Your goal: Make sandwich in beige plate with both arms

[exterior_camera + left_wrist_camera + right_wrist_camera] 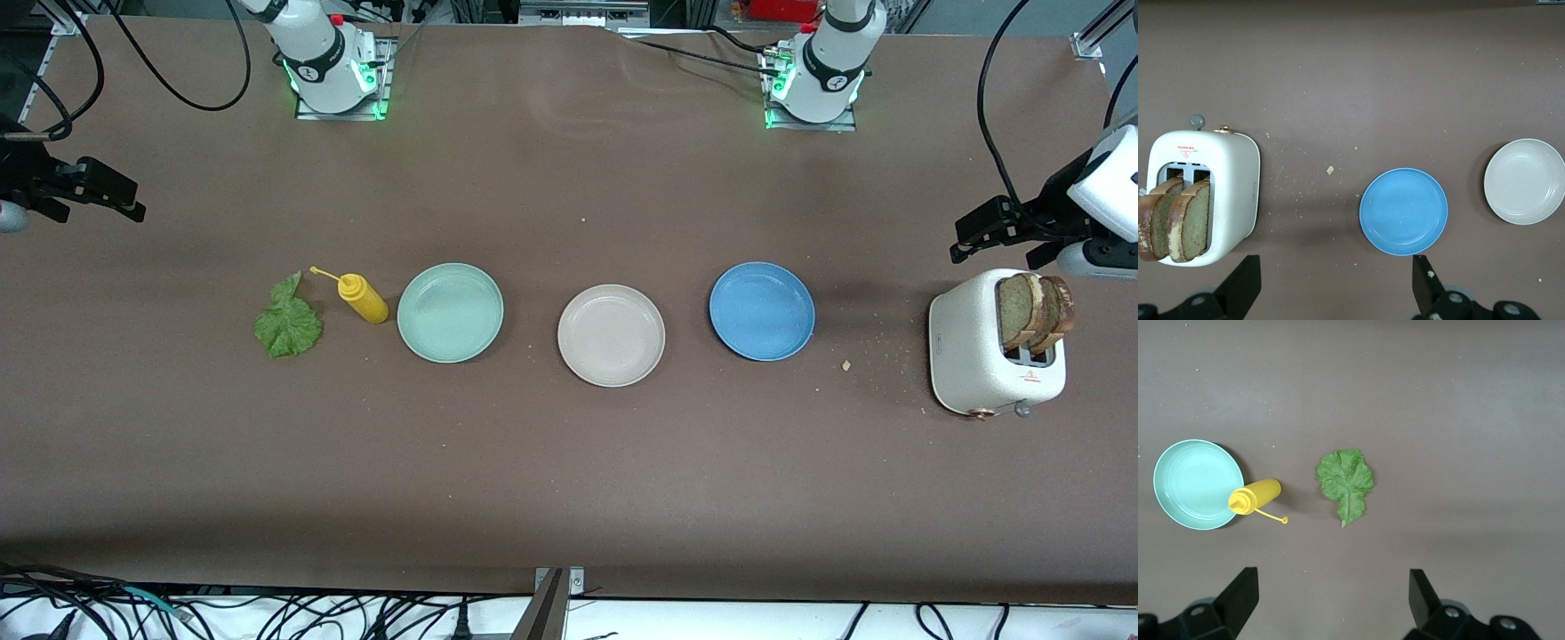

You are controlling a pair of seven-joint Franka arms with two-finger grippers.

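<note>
Two brown toast slices [1036, 311] stand in my white toaster [973, 356], under the left claw [978, 236], fingers apart. Right claw [107, 197], also apart, waits. Round beige plate [611, 335] lies empty, nine o'clock from the toaster.

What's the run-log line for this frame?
stage: start | round beige plate: bare | two brown bread slices: in white toaster | green lettuce leaf: on table | left tool: open | right tool: open
</note>
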